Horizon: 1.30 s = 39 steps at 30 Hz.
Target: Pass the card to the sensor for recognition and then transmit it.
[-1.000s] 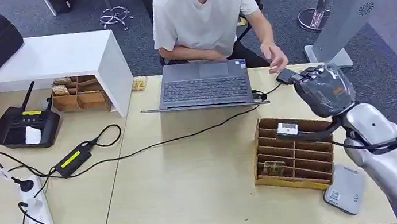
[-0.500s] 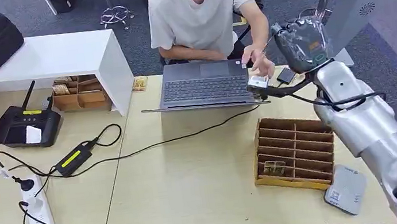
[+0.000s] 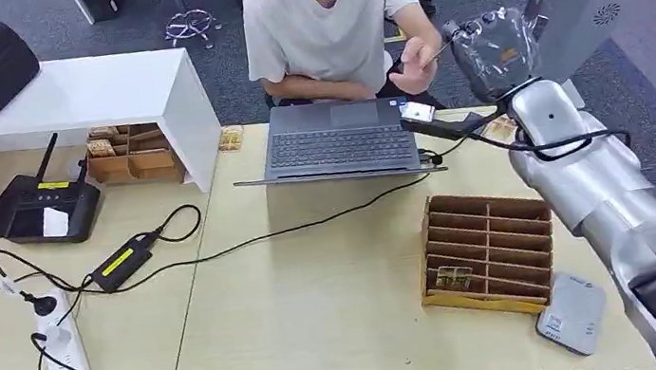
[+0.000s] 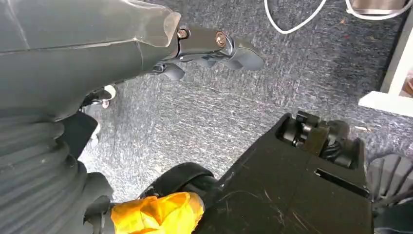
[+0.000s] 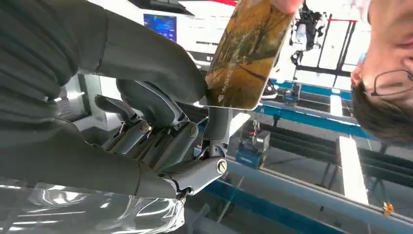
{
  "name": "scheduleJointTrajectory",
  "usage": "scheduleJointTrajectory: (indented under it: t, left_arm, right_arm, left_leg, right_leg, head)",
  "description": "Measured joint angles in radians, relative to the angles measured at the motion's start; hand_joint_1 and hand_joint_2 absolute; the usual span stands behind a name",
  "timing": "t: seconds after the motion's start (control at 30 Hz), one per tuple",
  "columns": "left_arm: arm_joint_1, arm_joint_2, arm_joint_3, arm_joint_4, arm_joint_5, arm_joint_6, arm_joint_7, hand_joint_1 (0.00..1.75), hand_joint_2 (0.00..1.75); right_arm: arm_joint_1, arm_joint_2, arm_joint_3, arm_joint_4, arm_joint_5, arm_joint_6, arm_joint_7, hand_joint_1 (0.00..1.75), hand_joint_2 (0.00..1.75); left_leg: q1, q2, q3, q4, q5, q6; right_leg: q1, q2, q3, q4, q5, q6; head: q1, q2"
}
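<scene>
My right hand (image 3: 495, 51) is raised above the table's far right edge, beside the laptop. In the right wrist view the hand (image 5: 160, 112) pinches a brown and yellow patterned card (image 5: 246, 53) between thumb and finger. A person's fingertip (image 5: 287, 4) grips the card's far end. The person's hand (image 3: 419, 51) reaches up to my hand from behind the laptop. The grey card sensor (image 3: 569, 312) lies on the table at the front right. My left hand (image 4: 209, 46) hangs over the carpet floor, holding nothing, its fingers loosely spread.
A wooden slotted box (image 3: 487, 239) with one card in it stands by the sensor. An open laptop (image 3: 339, 140) sits before the seated person. Cables, a power adapter (image 3: 122, 262) and a power strip (image 3: 60, 346) lie on the left. A white shelf (image 3: 102, 95) stands at the back left.
My right hand lifted the card from above the wooden box up and back towards the person. The person's hand rose from the table and took hold of the card's end.
</scene>
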Motion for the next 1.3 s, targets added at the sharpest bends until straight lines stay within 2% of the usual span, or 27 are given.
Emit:
scheduleJointTrajectory:
  t: [0.17,0.57,0.73,0.83,0.9,1.0,1.17,1.3]
  left_arm:
    - [-0.001,0.000,-0.008,0.000,-0.001,-0.022,-0.006,0.00,1.75]
    - [0.000,0.000,-0.008,0.000,0.001,-0.014,-0.011,0.00,1.75]
    - [0.000,0.000,-0.008,0.000,0.003,-0.009,-0.006,0.00,1.75]
    - [0.001,0.001,-0.008,0.000,0.005,-0.001,-0.004,0.00,1.75]
    - [0.002,0.003,-0.008,0.000,0.008,0.003,-0.001,0.00,1.75]
    - [0.010,0.006,-0.008,0.000,0.013,0.016,0.015,0.00,1.75]
    - [0.017,0.013,-0.007,0.000,0.018,0.038,0.042,0.00,1.75]
    - [0.022,0.016,-0.007,0.000,0.024,0.050,0.064,0.00,1.75]
  right_arm:
    - [0.001,0.000,-0.003,0.021,-0.010,0.000,-0.009,0.00,1.75]
    - [0.009,-0.004,-0.025,0.042,-0.013,0.000,-0.026,0.00,1.75]
    - [0.036,-0.022,-0.034,0.035,0.021,0.000,-0.051,0.00,1.75]
    - [0.045,-0.046,-0.034,0.044,0.065,0.004,-0.023,0.00,1.75]
    - [0.038,-0.078,-0.033,0.086,0.121,0.042,0.056,0.00,1.75]
    - [0.025,-0.147,-0.029,0.148,0.179,0.151,0.157,0.00,1.75]
    - [0.015,-0.282,-0.025,0.223,0.212,0.285,0.250,0.00,1.75]
    - [0.016,-0.382,-0.024,0.257,0.222,0.333,0.278,0.00,1.75]
  left_leg:
    - [0.000,0.001,0.000,0.000,0.000,0.000]
    - [0.000,0.001,0.000,0.000,0.000,0.000]
    - [0.000,0.000,0.000,0.000,0.000,0.000]
    - [0.000,0.000,0.000,0.000,0.000,0.000]
    - [0.000,-0.001,0.000,0.001,0.000,0.000]
    - [0.000,-0.004,-0.002,0.001,0.000,0.000]
    - [-0.001,-0.006,-0.003,0.003,-0.001,0.002]
    - [-0.001,-0.004,-0.003,0.002,-0.002,0.003]
  right_leg:
    - [0.000,0.000,0.000,0.000,0.000,0.000]
    - [0.000,0.001,-0.001,0.000,0.000,0.000]
    - [0.000,0.000,-0.001,0.000,0.000,0.000]
    - [0.000,0.000,-0.001,-0.001,0.000,0.000]
    - [0.000,-0.001,0.000,-0.001,0.000,0.000]
    - [-0.001,-0.005,0.001,-0.002,0.000,0.000]
    - [-0.001,-0.006,0.000,-0.003,0.000,0.001]
    - [-0.001,-0.004,-0.001,-0.003,0.000,0.002]
  head:
    - [0.000,0.000]
    - [0.000,0.000]
    - [0.000,0.000]
    - [0.000,0.000]
    - [0.000,0.000]
    - [0.000,0.000]
    - [0.000,0.000]
    - [0.000,0.000]
